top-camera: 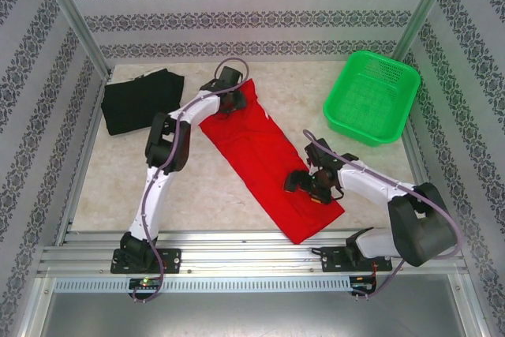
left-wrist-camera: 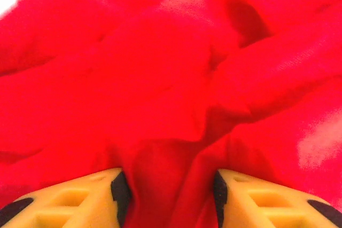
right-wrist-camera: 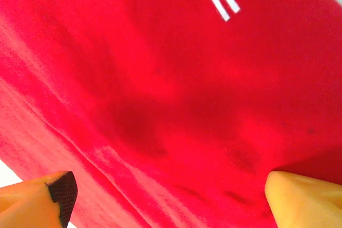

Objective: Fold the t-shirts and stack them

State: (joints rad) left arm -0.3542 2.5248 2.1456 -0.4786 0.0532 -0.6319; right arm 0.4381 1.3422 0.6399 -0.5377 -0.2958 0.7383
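Right gripper (right-wrist-camera: 168, 185) hangs low over the near end of the red shirt (top-camera: 260, 155), jaws wide, holding nothing; left gripper (left-wrist-camera: 168, 185) is narrowed on a bunched fold at the far end. The shirt lies as a long diagonal strip mid-table, with the black shirt (top-camera: 138, 100) far left, well apart. Risk: if the left pulls before the right closes, the strip likely drags and skews, or the right pinches only one layer and the fold opens.
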